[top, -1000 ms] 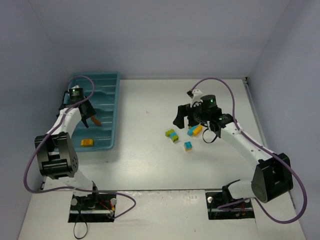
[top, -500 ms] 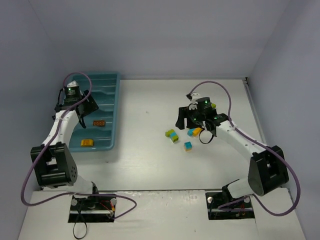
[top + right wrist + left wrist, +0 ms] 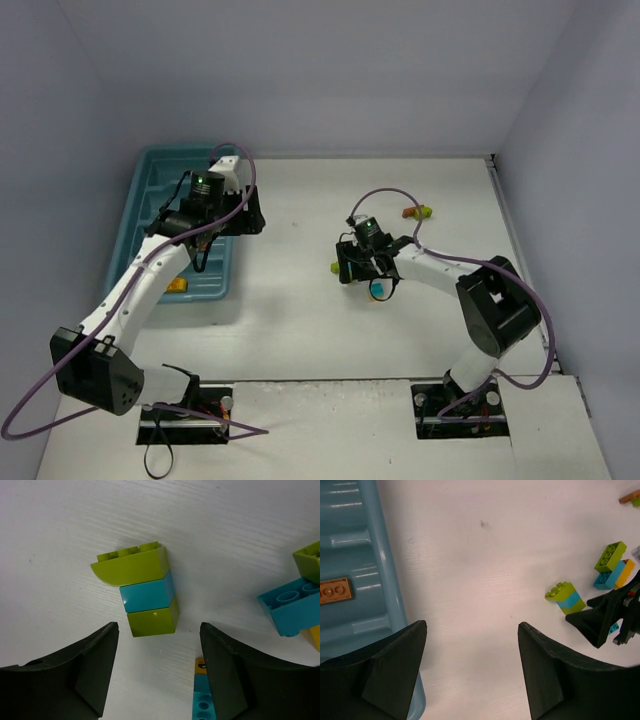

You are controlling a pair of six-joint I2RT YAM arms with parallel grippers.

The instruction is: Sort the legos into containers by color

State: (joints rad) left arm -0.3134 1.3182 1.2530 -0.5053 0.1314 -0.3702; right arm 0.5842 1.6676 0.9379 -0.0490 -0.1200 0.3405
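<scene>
The teal tray (image 3: 150,170) with its long compartments lies at the left. In it are an orange brick (image 3: 177,286) and a flat brown brick (image 3: 335,590). My left gripper (image 3: 471,627) hangs open and empty over bare table just right of the tray's rim (image 3: 385,570). My right gripper (image 3: 159,627) is open, low over the table. A lime-cyan-lime stack (image 3: 142,587) lies just ahead of its fingertips, not gripped. A cyan brick (image 3: 290,605) with lime and yellow pieces lies to the right. A cyan-and-orange piece (image 3: 202,690) sits by the right finger.
Small brown and lime pieces (image 3: 418,212) lie at the back right. In the left wrist view my right gripper (image 3: 605,617) shows beside the lime-cyan stack (image 3: 566,597). White walls close in the table on three sides.
My left gripper opened over the tray, left the brown brick there, and swung right past the rim. My right gripper came down over the lime-cyan stack, jaws narrowing.
</scene>
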